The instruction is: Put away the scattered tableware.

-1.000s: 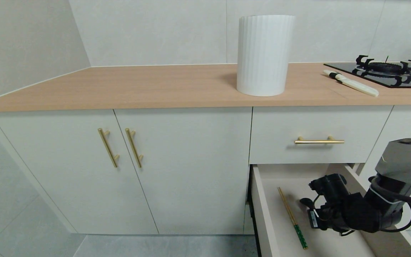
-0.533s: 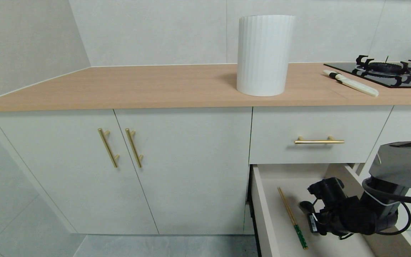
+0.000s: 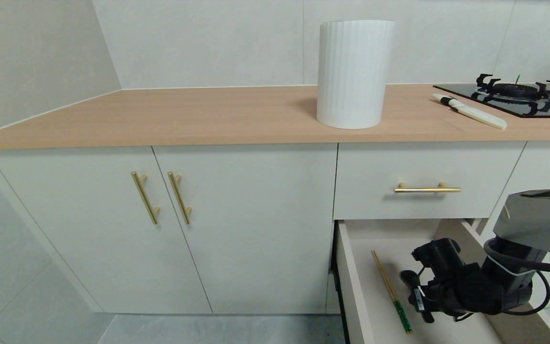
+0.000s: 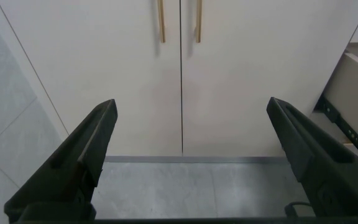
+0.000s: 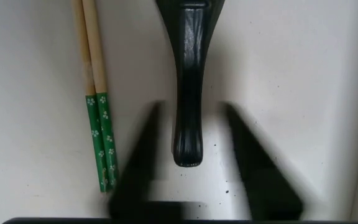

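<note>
Our right claw (image 5: pixel 191 111) sits low in the pulled-out drawer (image 5: pixel 278 62), spread apart on either side of the black spoon (image 5: pixel 188 74), which lies on the drawer floor just beside the chopsticks (image 5: pixel 95 93). We judge the spoon delivered. It is best to rise straight up, claw held wide, so nothing drags it. Our left claw (image 4: pixel 191 106) hangs spread before the cupboard doors (image 4: pixel 241 81). A knife (image 3: pixel 470 111) waits on the bench (image 3: pixel 184 114).

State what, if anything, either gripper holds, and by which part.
Nothing is held. The right gripper is open astride the handle of the black spoon, with gaps on both sides; the left gripper is open and empty.
</note>
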